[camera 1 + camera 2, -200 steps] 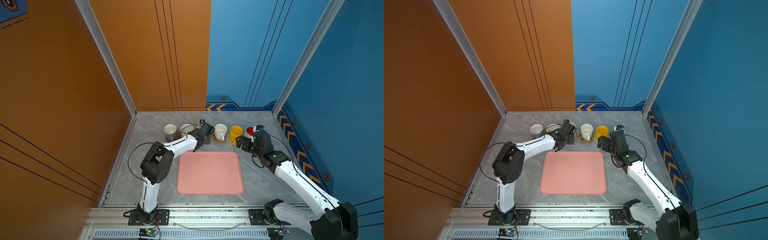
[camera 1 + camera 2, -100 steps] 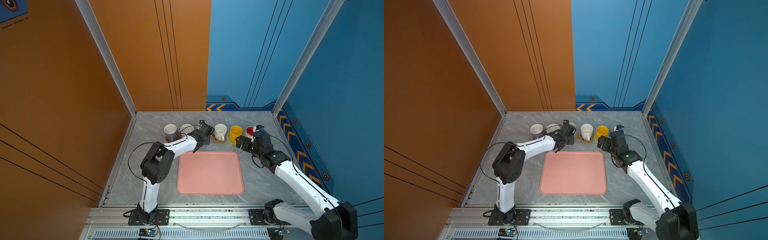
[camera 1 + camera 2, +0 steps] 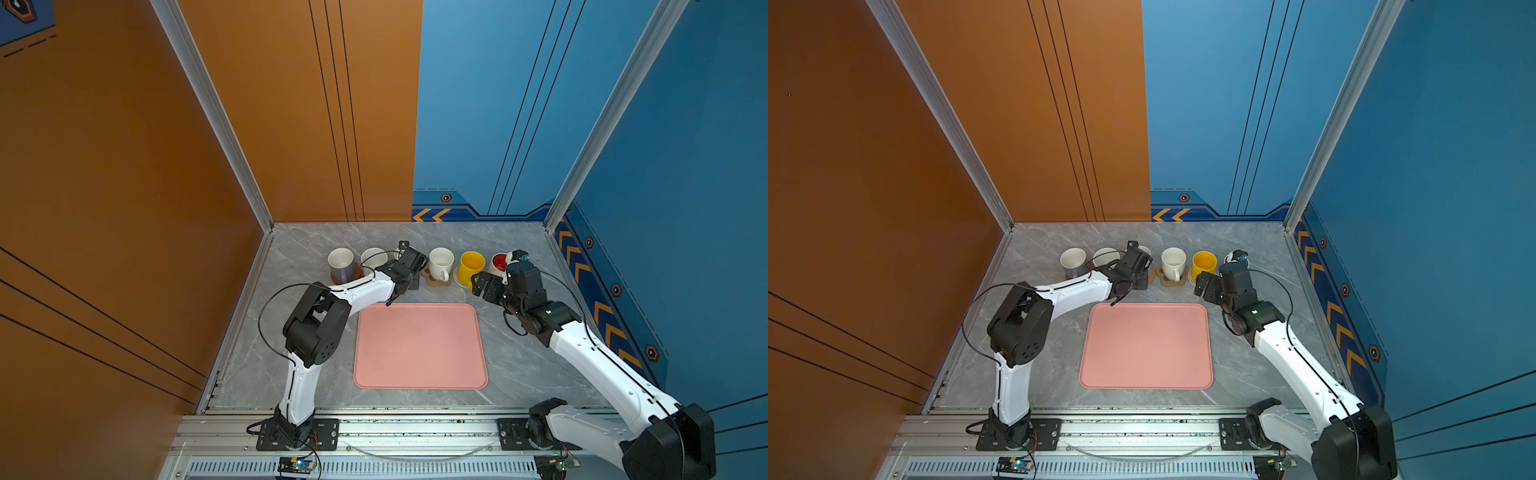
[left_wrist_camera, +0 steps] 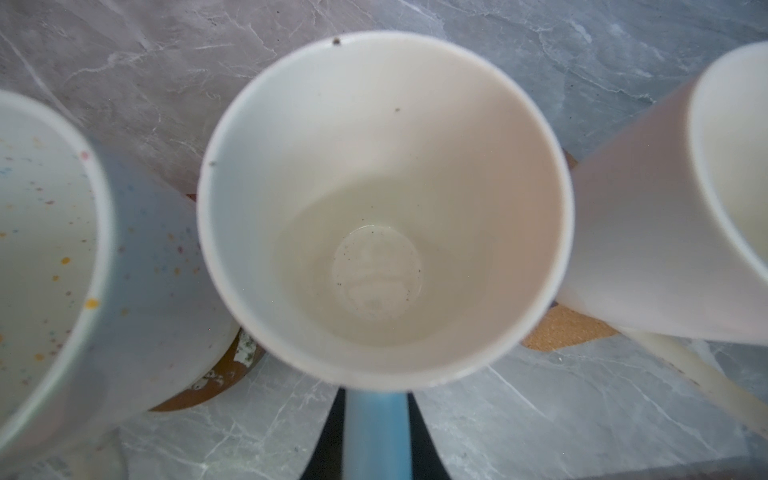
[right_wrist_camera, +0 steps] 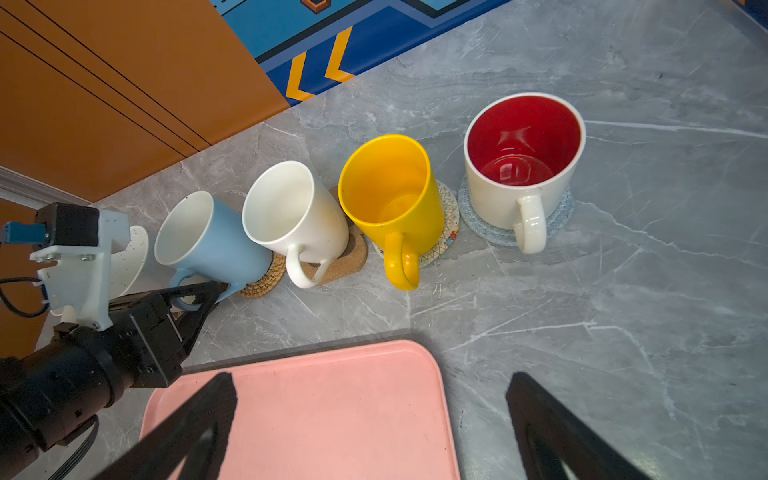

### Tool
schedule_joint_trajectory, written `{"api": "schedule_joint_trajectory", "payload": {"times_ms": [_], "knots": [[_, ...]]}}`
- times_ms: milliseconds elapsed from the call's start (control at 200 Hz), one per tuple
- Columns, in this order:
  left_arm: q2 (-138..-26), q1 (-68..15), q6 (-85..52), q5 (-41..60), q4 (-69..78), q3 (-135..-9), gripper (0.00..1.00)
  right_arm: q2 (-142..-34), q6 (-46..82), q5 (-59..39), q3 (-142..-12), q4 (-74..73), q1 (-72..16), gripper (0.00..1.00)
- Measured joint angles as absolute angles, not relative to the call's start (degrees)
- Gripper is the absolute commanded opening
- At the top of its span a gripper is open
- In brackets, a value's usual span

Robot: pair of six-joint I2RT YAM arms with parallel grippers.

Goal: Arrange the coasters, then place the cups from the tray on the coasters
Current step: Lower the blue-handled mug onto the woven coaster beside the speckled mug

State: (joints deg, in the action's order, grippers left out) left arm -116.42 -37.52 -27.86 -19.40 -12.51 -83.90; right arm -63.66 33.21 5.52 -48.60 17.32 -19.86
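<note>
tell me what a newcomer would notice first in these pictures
A row of mugs lines the far side of the table, the yellow mug and the red-lined mug brightest. In front of them the big pink tray lies with no cups on it. The left gripper is closed on the light blue mug by its handle, while the right gripper hangs open near the tray's far right corner.

Pink tray [image 3: 419, 347] mid-table; lilac mug [image 3: 341, 268], white mug [image 3: 440, 262], yellow mug [image 3: 471, 266] in row behind.
</note>
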Motion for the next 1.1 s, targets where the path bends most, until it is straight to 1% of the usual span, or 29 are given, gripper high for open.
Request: {"api": "schedule_joint_trajectory", "payload": {"times_ms": [856,1101], "knots": [[-116.81,-37.56,-27.68,-19.73,-11.25,-83.64,0.00,-63.66,33.21,4.64,-48.60,17.32,-19.86,1.00],[-116.81,-38.24,-26.74,-21.32,-11.29,-83.40,0.12,-63.66,33.21,4.64,-48.60,17.34,-19.86,1.00]]}}
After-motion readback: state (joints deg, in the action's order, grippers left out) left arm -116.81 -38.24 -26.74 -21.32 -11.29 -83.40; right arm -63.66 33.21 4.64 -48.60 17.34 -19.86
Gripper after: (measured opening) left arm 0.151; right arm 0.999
